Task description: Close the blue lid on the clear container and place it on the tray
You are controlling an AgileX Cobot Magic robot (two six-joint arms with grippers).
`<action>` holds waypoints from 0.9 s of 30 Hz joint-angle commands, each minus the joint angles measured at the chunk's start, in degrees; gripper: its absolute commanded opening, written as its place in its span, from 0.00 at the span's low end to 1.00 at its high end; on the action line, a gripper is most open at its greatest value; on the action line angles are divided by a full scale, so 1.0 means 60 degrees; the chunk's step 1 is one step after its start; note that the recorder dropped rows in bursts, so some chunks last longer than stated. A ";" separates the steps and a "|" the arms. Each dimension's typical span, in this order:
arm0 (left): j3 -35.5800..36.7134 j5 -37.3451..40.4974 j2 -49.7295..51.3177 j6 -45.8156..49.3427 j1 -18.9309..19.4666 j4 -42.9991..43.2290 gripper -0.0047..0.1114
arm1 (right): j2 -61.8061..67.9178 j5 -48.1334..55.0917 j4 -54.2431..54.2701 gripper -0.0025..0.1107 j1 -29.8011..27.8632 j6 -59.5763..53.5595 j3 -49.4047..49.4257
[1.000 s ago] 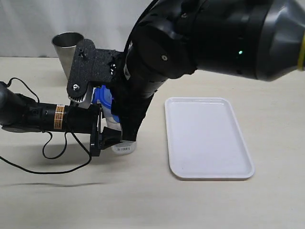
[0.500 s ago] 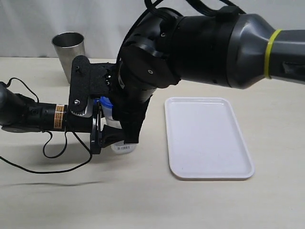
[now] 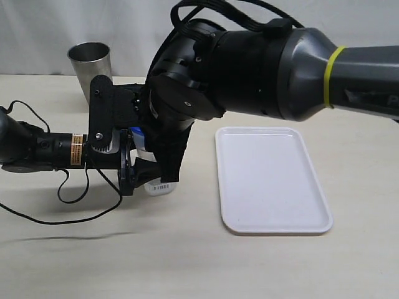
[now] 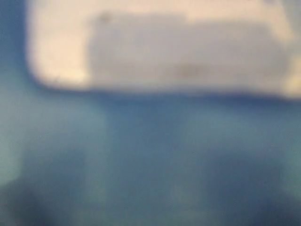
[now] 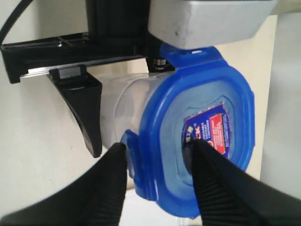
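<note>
The clear container (image 3: 159, 185) leans over the table, its barcode label low down, with my left gripper (image 3: 134, 174) shut on its wall from the left. One of that gripper's black fingers (image 5: 87, 113) lies against the container (image 5: 122, 108). The blue lid (image 5: 164, 117) sits on the container's mouth, its red-and-white sticker facing the right wrist camera. My right gripper (image 5: 159, 145) is open and straddles the lid's edge, one fingertip beside a side flap and the other over the sticker. The left wrist view is a blue blur. The white tray (image 3: 274, 180) lies empty to the right.
A grey steel tumbler (image 3: 90, 59) stands at the back left. A black cable (image 3: 68, 199) loops on the table under my left arm. My right arm's bulky body reaches across the middle, above the container.
My right arm has swung and turned its wrist over the container, and its jaws have narrowed a little. The container's base has shifted slightly up and left. The left arm has shifted slightly.
</note>
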 commanded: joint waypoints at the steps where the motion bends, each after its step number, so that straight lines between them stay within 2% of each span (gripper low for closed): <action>1: 0.0019 -0.0303 -0.0016 0.0298 -0.0101 0.0605 0.04 | 0.0590 -0.0059 0.0275 0.32 -0.0091 0.0417 0.0257; 8: 0.0019 -0.0303 -0.0016 0.0298 -0.0101 0.0605 0.04 | 0.0590 -0.0005 0.0559 0.33 -0.0091 0.0532 0.0257; 13: 0.0019 -0.0303 -0.0016 0.0996 -0.0101 0.0581 0.04 | 0.0396 0.0215 0.1361 0.45 -0.0091 0.0568 0.0257; 15: 0.0019 -0.0303 -0.0016 0.1239 -0.0101 0.0581 0.04 | 0.0202 0.0367 0.1526 0.47 -0.0091 0.0619 0.0257; 22: 0.0019 -0.0303 -0.0016 0.2491 -0.0101 0.0581 0.04 | -0.1258 0.0736 0.2780 0.47 -0.0091 0.0425 0.0257; 27: 0.0019 -0.0303 -0.0016 0.2609 -0.0101 0.0625 0.04 | -0.2263 0.1038 0.3327 0.47 -0.0124 0.0724 0.0257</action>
